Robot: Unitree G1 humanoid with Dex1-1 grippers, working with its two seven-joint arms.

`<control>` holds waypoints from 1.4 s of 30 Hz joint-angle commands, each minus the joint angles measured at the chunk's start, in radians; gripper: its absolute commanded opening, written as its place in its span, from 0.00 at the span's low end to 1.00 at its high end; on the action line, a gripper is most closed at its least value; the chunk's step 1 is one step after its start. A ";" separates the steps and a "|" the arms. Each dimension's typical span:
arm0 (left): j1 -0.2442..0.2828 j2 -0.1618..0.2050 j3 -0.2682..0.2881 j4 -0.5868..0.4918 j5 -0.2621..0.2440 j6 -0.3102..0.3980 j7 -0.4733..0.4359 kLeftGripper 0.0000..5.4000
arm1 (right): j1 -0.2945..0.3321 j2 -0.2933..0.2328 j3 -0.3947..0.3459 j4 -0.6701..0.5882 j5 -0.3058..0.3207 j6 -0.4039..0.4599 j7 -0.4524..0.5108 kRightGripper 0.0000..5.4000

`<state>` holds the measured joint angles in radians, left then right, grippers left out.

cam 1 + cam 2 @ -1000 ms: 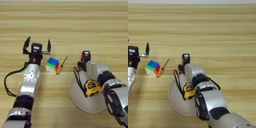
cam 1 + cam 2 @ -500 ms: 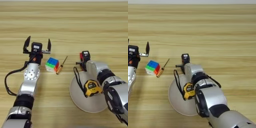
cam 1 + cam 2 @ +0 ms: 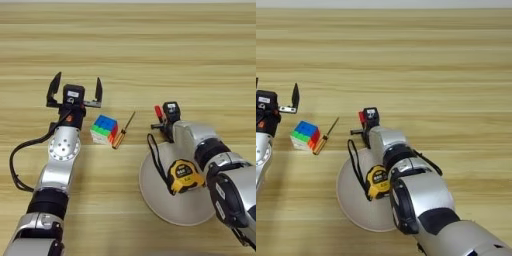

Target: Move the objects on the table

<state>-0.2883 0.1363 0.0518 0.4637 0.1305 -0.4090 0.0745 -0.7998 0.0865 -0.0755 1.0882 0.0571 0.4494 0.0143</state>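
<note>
Multicoloured puzzle cube (image 3: 104,129) sits on the table (image 3: 150,55) just behind and to the right of the left gripper (image 3: 75,92), whose fingers are spread wide, holding nothing. Amber-handled screwdriver (image 3: 122,132) lies tilted, touching or nearly touching the cube's right side. Risk: closing on the cube could nudge the screwdriver and roll it. Right gripper (image 3: 161,116) holds a red marker pen (image 3: 158,111) near the white plate (image 3: 170,200) carrying the tape measure (image 3: 183,175); a loose grip may drop it.
</note>
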 commanded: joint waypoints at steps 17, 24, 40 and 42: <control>-0.012 -0.002 -0.008 0.005 0.000 -0.009 0.001 1.00 | 0.022 -0.056 0.018 -0.093 -0.026 -0.030 0.021 0.08; -0.010 -0.002 -0.007 0.002 0.000 -0.009 0.001 1.00 | 0.023 -0.081 0.024 -0.160 -0.027 -0.028 0.031 0.08; -0.015 0.002 -0.007 0.011 0.000 -0.011 -0.001 1.00 | 0.143 -0.289 0.050 -0.708 -0.005 0.192 0.242 0.08; -0.017 0.003 -0.006 0.013 -0.001 -0.011 -0.001 1.00 | 0.174 -0.336 0.058 -0.764 -0.008 0.192 0.287 0.08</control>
<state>-0.2919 0.1350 0.0497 0.4654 0.1306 -0.4121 0.0750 -0.6684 -0.1964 -0.0321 0.3953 0.0424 0.6239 0.2506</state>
